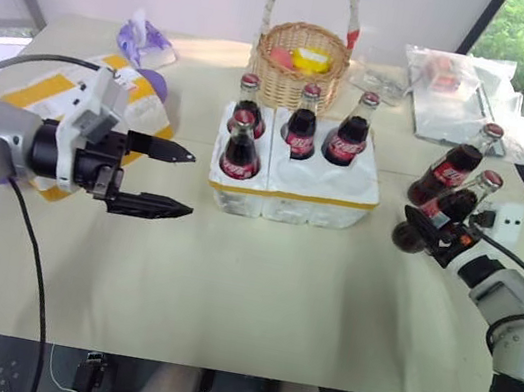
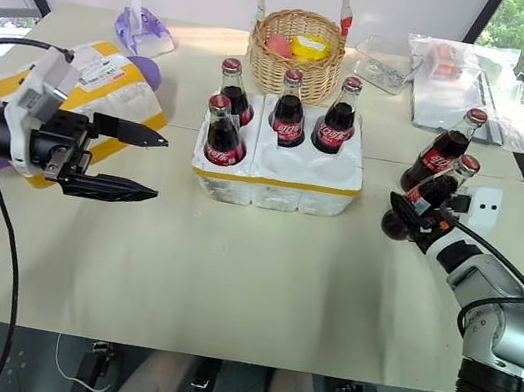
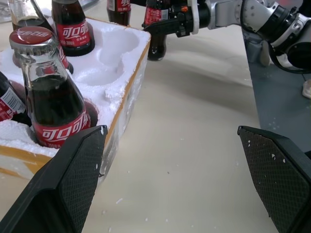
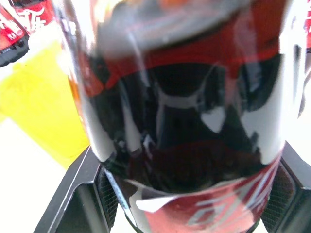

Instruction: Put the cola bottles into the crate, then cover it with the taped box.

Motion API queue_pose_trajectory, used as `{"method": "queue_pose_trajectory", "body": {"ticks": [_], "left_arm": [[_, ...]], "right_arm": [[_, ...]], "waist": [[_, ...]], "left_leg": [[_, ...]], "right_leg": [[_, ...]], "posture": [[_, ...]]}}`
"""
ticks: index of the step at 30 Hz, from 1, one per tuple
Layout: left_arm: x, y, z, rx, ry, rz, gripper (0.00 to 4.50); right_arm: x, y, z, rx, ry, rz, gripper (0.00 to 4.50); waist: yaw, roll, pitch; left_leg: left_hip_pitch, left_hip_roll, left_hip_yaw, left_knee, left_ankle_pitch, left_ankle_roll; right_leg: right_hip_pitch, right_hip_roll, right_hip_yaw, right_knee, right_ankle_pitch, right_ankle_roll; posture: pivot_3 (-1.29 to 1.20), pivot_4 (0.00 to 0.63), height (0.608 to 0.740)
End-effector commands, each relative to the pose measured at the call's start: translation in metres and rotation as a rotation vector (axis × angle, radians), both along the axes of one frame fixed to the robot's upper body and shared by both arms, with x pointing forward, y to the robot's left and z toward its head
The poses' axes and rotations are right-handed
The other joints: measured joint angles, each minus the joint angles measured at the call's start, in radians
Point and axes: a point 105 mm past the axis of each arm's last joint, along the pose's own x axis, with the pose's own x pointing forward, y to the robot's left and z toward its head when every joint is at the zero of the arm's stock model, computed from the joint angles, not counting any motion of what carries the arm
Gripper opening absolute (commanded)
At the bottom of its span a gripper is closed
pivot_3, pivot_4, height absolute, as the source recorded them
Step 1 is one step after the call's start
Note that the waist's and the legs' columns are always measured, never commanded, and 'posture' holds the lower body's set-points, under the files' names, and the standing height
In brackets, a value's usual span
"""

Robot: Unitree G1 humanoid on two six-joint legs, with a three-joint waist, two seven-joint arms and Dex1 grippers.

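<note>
So, 4 cola bottles [image 1: 302, 122] in crate [image 1: 292, 199], 2 outside, right claw [image 2: 418, 219] gripping one, left claw [image 1: 156, 177] released.

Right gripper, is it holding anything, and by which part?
Yes. The right gripper is shut on a cola bottle, its jaws clamped around the lower body. The left gripper is open and empty.

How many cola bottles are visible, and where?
6. Four stand in the crate. Two are on the table beside it: free, in the right end effector.
</note>
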Motion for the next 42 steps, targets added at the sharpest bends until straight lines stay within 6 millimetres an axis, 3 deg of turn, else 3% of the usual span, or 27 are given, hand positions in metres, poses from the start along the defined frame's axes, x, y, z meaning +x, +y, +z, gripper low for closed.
{"method": "queue_pose_trajectory", "body": {"ticks": [1, 4, 7, 12, 15, 24, 31, 35, 39, 42], "left_arm": [[-0.002, -0.003, 0.007, -0.006, -0.043, -0.017, 4.5], [-0.001, -0.002, 0.007, -0.009, -0.041, -0.014, 4.5], [-0.001, -0.002, 0.007, -0.015, -0.041, -0.01, 4.5], [0.0, -0.003, 0.007, -0.023, -0.044, -0.007, 4.5], [0.001, -0.003, 0.008, -0.028, -0.051, 0.001, 4.5], [0.002, -0.005, 0.01, -0.034, -0.066, 0.015, 4.5], [0.001, -0.005, 0.011, -0.035, -0.074, 0.025, 4.5], [0.002, -0.007, 0.012, -0.035, -0.083, 0.027, 4.5], [0.003, -0.008, 0.012, -0.036, -0.088, 0.027, 4.5], [0.004, -0.009, 0.014, -0.036, -0.092, 0.026, 4.5]], "right_arm": [[-0.003, 0.003, 0.044, 0.025, -0.158, 0.036, 2.87], [-0.008, 0.013, 0.086, 0.149, -0.27, 0.109, 2.87], [-0.016, 0.043, 0.121, 0.232, -0.348, 0.267, 2.87], [-0.013, 0.082, 0.148, 0.285, -0.381, 0.405, 2.87], [-0.006, 0.107, 0.152, 0.284, -0.369, 0.478, 2.87], [0.022, 0.168, 0.134, 0.197, -0.284, 0.607, 2.87], [0.02, 0.196, 0.108, -0.019, -0.255, 0.713, 2.87], [0.025, 0.212, 0.072, -0.288, -0.241, 0.73, 2.87], [0.035, 0.217, 0.053, -0.368, -0.213, 0.697, 2.87], [0.04, 0.216, 0.049, -0.344, -0.184, 0.667, 4.23]], "waist": [[0.0, 0.001, 0.001], [-0.002, 0.005, 0.003], [-0.007, 0.008, 0.005], [-0.008, 0.007, 0.005], [-0.008, 0.007, 0.005], [-0.009, 0.007, 0.005], [-0.014, 0.007, 0.005], [-0.024, 0.007, 0.005], [-0.027, 0.005, 0.003], [-0.03, 0.003, 0.002]], "left_leg": [[0.0, 0.0, 0.0, 0.0, 0.0, 0.0], [0.0, 0.0, 0.0, 0.0, 0.0, 0.0], [-0.001, 0.0, 0.001, -0.001, 0.0, 0.0], [0.0, 0.001, 0.0, -0.003, 0.0, 0.0], [-0.001, 0.001, 0.001, -0.003, 0.0, 0.0], [-0.001, 0.001, 0.001, -0.003, 0.0, -0.001], [-0.002, 0.0, 0.001, -0.003, 0.0, -0.001], [-0.002, 0.0, 0.001, -0.003, 0.001, -0.001], [-0.001, 0.0, 0.001, -0.003, 0.002, -0.004], [0.0, 0.0, 0.0, -0.003, 0.002, -0.004]], "right_leg": [[0.0, 0.0, 0.0, 0.0, 0.0, 0.0], [-0.001, 0.0, 0.0, 0.0, 0.0, 0.0], [-0.002, 0.0, 0.001, 0.001, 0.0, 0.0], [-0.003, 0.001, 0.001, 0.001, 0.0, 0.0], [-0.002, 0.0, 0.001, 0.001, 0.0, 0.0], [-0.004, 0.001, 0.001, 0.001, 0.0, 0.0], [-0.005, 0.001, 0.001, 0.002, 0.001, 0.0], [-0.005, 0.002, 0.001, 0.004, 0.0, 0.0], [-0.007, 0.002, 0.001, 0.006, 0.0, 0.0], [-0.006, 0.002, 0.001, 0.007, 0.001, -0.001]], "posture": [[0.0, 0.15, 0.74], [0.0, 0.15, 0.74], [0.0, 0.15, 0.74], [0.0, 0.15, 0.74], [0.0, 0.15, 0.74], [0.0, 0.15, 0.74], [0.0, 0.15, 0.74], [0.0, 0.15, 0.74], [0.0, 0.15, 0.74], [0.0, 0.15, 0.74]]}}
